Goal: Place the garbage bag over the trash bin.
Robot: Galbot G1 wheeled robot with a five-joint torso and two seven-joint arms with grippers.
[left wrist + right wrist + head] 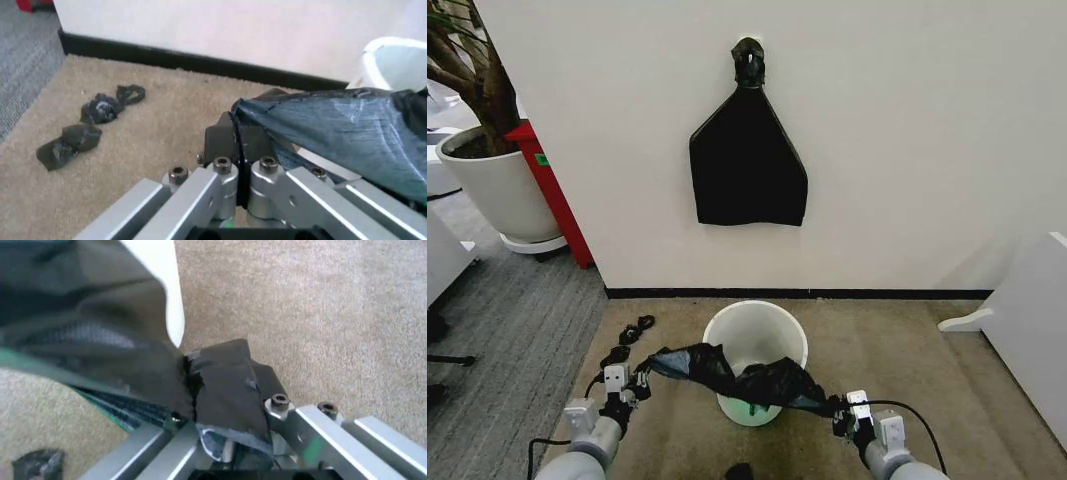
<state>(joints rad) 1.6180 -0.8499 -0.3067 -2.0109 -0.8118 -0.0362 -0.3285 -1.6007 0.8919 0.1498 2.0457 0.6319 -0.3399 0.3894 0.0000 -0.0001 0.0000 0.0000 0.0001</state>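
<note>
On the beige carpet by the wall, your trash bin [755,345] stands upright. Both grippers pinch the garbage bag [737,375]: left gripper [639,378] and right gripper [839,405] each clamp an end, stretching it across the bin's near rim so it can spread over the opening.

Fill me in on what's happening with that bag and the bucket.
The robot holds the garbage bag stretched between its two arms: the left pincer is shut on one end and the right pincer on the other. The bag spans the near rim of the trash bin, which stands on the carpet by the wall, its mouth not yet covered.
</note>
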